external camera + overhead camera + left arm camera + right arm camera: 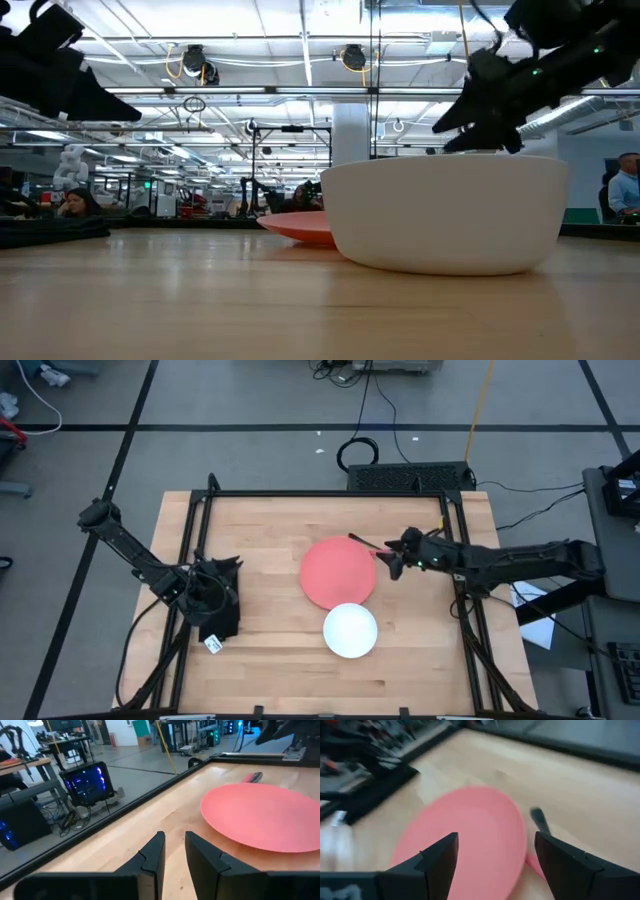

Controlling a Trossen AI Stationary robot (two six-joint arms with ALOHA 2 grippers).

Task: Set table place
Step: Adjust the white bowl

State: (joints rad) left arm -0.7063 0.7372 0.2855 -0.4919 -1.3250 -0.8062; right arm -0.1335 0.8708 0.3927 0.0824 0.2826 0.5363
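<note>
right gripper [392, 563] spread wide and empty at the red plate [338, 572]'s right rim, beside a dark-handled utensil [539, 821] on the table [260, 660]; left gripper [205, 598] narrow, idle.

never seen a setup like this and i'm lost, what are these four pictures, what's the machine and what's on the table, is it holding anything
It is a robot with two dark arms fixed at a wooden table, each ending in a two-finger end effector. One picture looks straight down on everything, one looks level across the tabletop, and two come from cameras on the arms' wrists.

On the table lie a flat red plate and a white bowl touching its near edge. A dark-handled utensil lies at the plate's far right edge; what kind, I cannot tell.

The right end effector is beside the plate's right edge, fingers spread wide, holding nothing. The left end effector waits on the table's left side, fingers a narrow gap apart, also empty.
</note>
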